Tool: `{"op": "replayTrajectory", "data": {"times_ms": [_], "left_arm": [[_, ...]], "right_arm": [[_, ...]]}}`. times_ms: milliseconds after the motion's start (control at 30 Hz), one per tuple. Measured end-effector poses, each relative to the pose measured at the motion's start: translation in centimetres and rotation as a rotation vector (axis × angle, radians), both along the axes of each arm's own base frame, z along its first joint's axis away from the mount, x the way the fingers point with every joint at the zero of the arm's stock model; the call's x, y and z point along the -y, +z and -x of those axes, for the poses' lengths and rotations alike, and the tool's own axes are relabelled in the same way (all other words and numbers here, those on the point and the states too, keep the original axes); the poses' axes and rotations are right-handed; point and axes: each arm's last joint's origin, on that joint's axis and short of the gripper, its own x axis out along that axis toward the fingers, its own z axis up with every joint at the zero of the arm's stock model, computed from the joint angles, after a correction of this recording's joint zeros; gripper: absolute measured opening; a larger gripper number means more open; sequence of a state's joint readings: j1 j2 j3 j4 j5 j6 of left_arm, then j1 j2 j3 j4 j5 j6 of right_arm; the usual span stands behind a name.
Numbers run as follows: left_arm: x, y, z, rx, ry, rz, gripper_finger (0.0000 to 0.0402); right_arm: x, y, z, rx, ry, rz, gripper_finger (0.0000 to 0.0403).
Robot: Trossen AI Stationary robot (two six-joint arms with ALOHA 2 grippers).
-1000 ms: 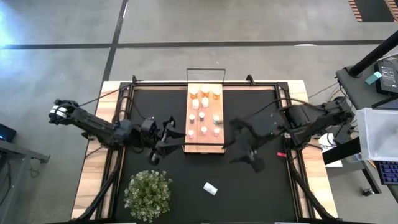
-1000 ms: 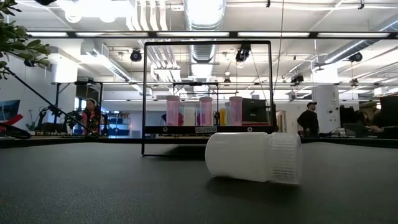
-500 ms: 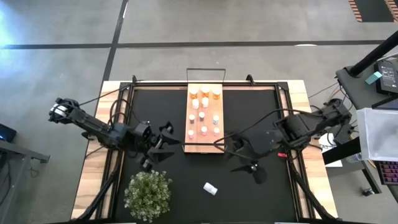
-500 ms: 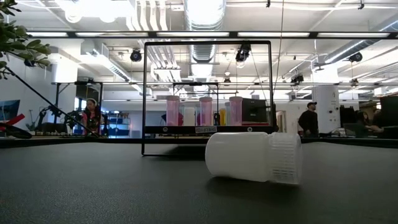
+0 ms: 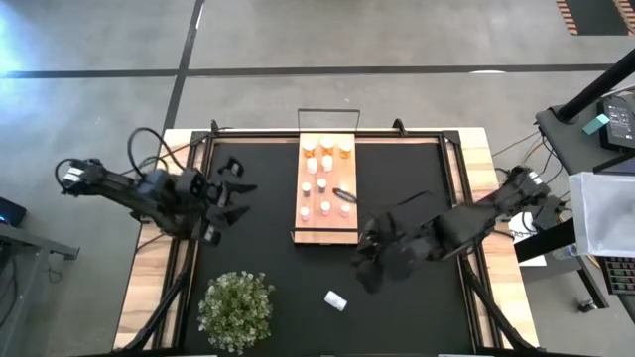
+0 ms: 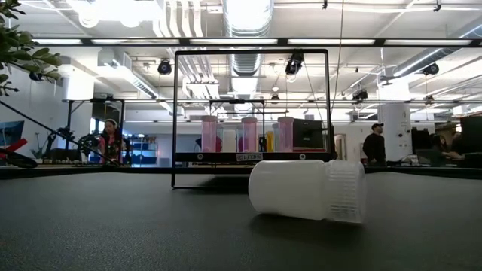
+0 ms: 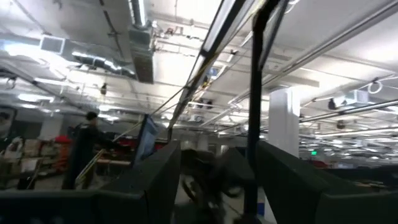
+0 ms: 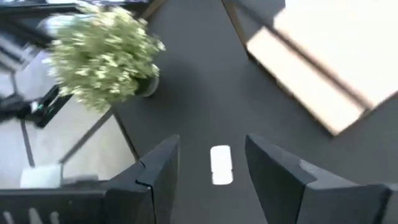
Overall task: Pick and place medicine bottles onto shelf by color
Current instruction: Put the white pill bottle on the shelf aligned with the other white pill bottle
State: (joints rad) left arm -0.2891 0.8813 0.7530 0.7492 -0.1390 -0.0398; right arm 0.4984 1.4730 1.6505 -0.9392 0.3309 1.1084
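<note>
**Last loose bottle lies ahead of my right fingers**

One white bottle (image 5: 336, 300) is left lying on its side on the black surface, low in the high view's frame, right of the plant (image 5: 236, 309). The others stand on the shelf (image 5: 310, 234) at centre frame.

My right gripper (image 5: 369, 266) is the nearer one, just up and right of the bottle in the high view. In the right wrist view the bottle (image 8: 221, 165) shows in the gap between the two fingers (image 8: 158, 171), which stand open and empty, its long axis running along the line of approach. I judge the fingers would close across its width once I drop straight onto it.

My left gripper (image 5: 226, 193) is still drawing up and away at the frame's left, well apart from the bottle, fingers parted and holding nothing.
</note>
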Motion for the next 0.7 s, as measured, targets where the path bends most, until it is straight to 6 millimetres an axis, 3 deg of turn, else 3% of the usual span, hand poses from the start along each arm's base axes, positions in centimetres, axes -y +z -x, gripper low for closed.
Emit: {"op": "replayTrajectory", "data": {"times_ms": [267,500,700], "left_arm": [[-2.0,0.8,2.8,-0.037,0.069,-0.005,0.0192],[-2.9,0.8,3.1,-0.072,0.128,-0.013,0.0192],[-3.2,1.2,3.0,-0.189,0.142,-0.041,0.0192]], "right_arm": [[-2.3,-6.2,-4.3,-0.198,-0.297,-0.274,0.0173],[-4.5,-10.9,-7.5,-0.284,-0.268,-0.388,0.0173],[-4.2,-12.7,-7.9,-0.371,-0.281,-0.353,0.0182]]}}
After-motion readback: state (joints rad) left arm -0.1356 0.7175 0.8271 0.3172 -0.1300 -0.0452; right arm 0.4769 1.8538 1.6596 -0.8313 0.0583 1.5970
